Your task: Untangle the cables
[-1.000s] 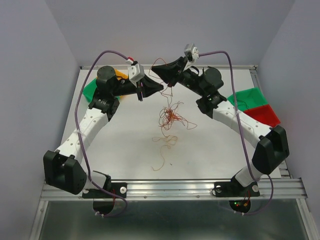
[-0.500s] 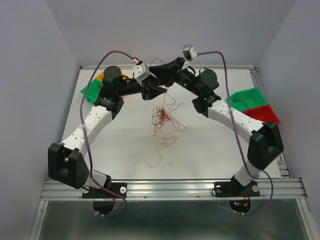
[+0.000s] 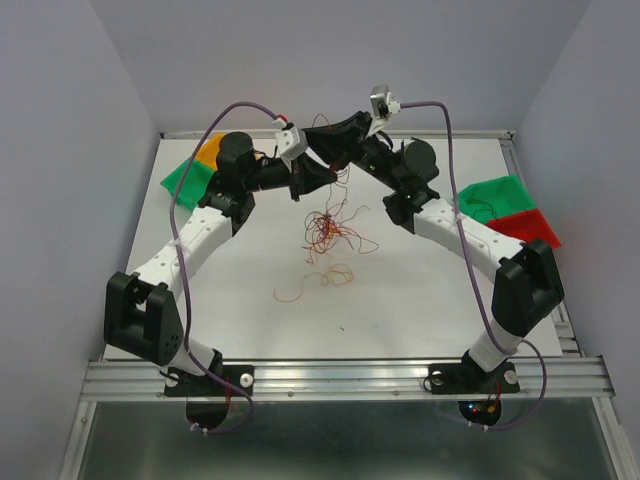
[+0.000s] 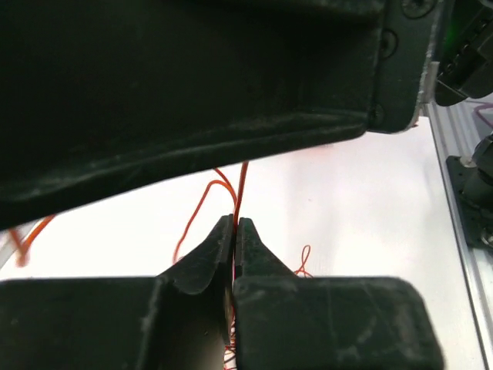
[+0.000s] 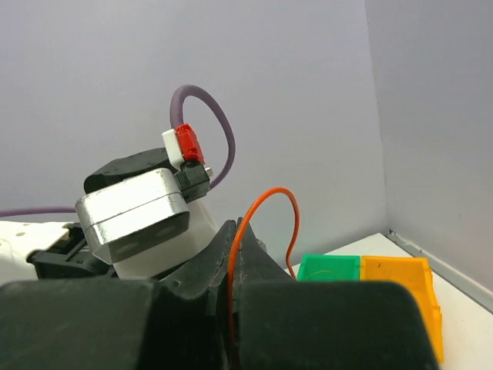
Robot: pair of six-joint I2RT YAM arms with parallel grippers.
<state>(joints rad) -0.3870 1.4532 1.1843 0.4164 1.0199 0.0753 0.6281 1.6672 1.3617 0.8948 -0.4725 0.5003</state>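
Though knotted, one cable tangle (image 3: 328, 230)

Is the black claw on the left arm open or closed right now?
Closed. In its wrist view the left arm's black two-finger gripper is clamped together, pinching a thin orange wire.
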